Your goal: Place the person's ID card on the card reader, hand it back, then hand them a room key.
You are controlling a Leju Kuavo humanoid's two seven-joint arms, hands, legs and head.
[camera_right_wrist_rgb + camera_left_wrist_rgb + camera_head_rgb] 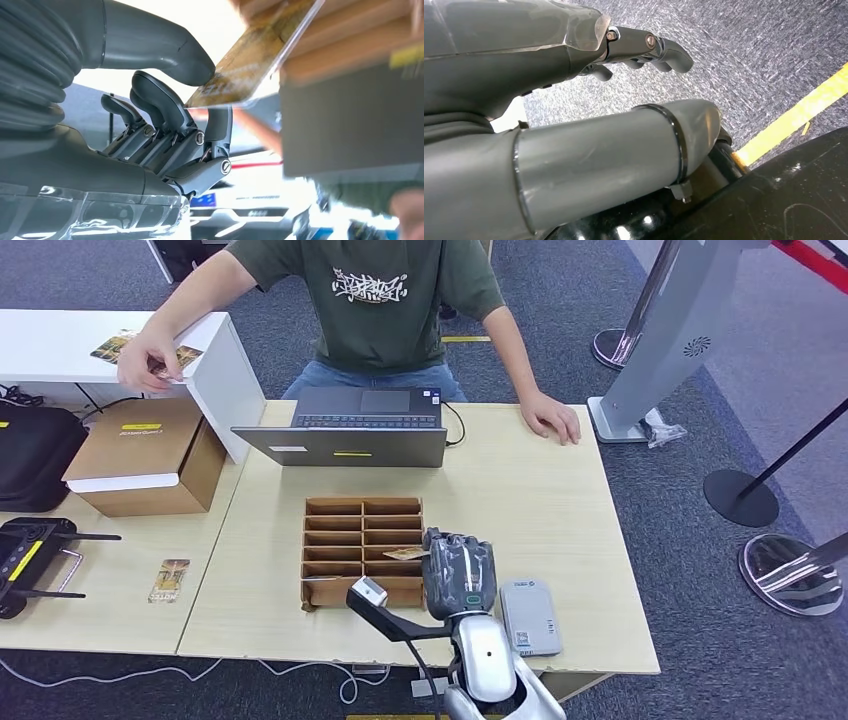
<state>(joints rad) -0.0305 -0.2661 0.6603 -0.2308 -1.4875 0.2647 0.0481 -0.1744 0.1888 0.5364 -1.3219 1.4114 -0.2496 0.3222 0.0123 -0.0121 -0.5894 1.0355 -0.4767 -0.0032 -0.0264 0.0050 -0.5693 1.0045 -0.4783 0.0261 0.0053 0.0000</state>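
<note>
My right hand [460,575] reaches over the near right corner of a brown cardboard divider tray [340,540] on the wooden table. Its thumb and a finger pinch a gold room key card [405,554] above the slots. In the right wrist view the thumb presses on the edge of the gold card [250,55], whose far end is free in the air. A grey card reader [529,616] lies flat just right of that hand. My left hand [644,45] hangs over the carpet, fingers loosely bent, holding nothing.
A person [385,300] sits behind an open laptop [350,430], one hand [552,418] on the table, the other [148,365] on cards on a white shelf. A cardboard box [145,455], a black controller [30,555] and a loose card [171,580] lie left.
</note>
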